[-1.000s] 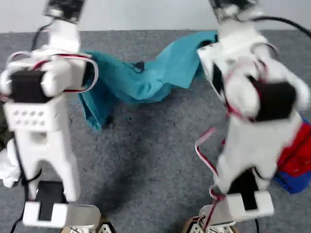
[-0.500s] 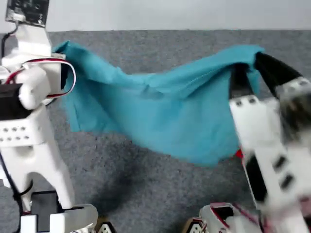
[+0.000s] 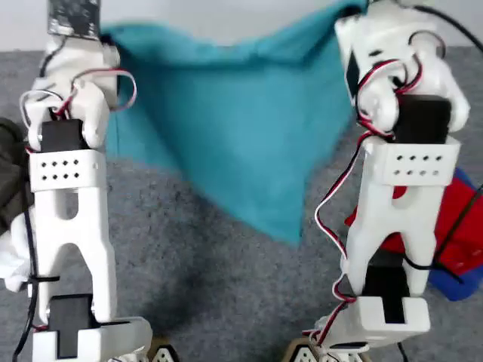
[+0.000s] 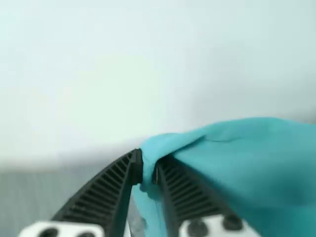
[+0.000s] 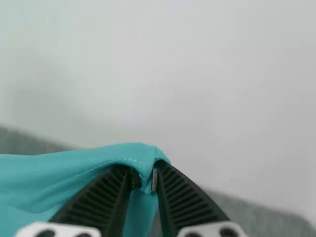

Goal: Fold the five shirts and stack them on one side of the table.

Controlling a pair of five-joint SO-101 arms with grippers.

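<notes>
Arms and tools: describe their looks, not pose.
The left arm and right arm are white with black motor blocks, hole-dotted plates and red, white and black cables. The left tool and right tool have black ribbed jaws on white bases.

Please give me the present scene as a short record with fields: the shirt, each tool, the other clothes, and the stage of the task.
shirt: teal shirt, lifted and spread between the two arms, lower part hanging toward the table
left tool: shut on one upper corner of the teal shirt
right tool: shut on the other upper corner
other clothes: red cloth and blue cloth together at one table edge; dark cloth and white cloth at the opposite edge
stage: teal shirt not yet folded
</notes>
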